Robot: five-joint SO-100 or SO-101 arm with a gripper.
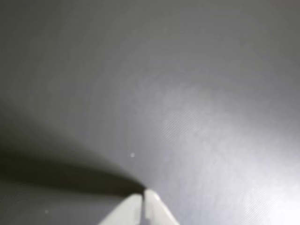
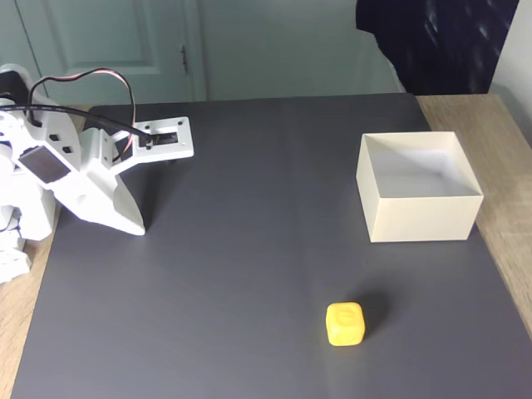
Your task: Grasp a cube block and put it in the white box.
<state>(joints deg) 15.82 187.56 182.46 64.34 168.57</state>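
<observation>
A dark grey mat (image 2: 249,274) covers most of the bench (image 2: 507,208), whose wood grain shows along the 3 o'clock edge and at the 8 o'clock corner in the fixed view. Behind the bench, at 12 o'clock, stands a pale green door (image 2: 116,41), and a dark cloth-like shape (image 2: 432,41) hangs at 1 o'clock.

The white arm (image 2: 50,174) sits at the 9 o'clock side of the fixed view, folded low, with red and black wires (image 2: 83,79) looping over it. Its claw (image 2: 137,229) points down toward 5 o'clock, with the tip touching or just above the mat. In the wrist view the claw (image 1: 143,193) comes in from the 6 o'clock edge; its two pale fingertips (image 1: 133,206) lie side by side with only a thin seam between them, so it is closed and grips nothing. A dark shadow stretches from the tip toward 9 o'clock across the grey mat (image 1: 187,93).

The white box (image 2: 420,212) stands on the mat toward 2 o'clock from the mat's middle in the fixed view, upright and open on top, its far wall near the wood edge of the bench.

The cube block (image 2: 344,324) lies on the mat toward 5 o'clock in the fixed view. It is bright yellow and rests flat with a faint ring on its top face. It is well apart from the claw and lies clear of the box, at about 7 o'clock from it.
</observation>
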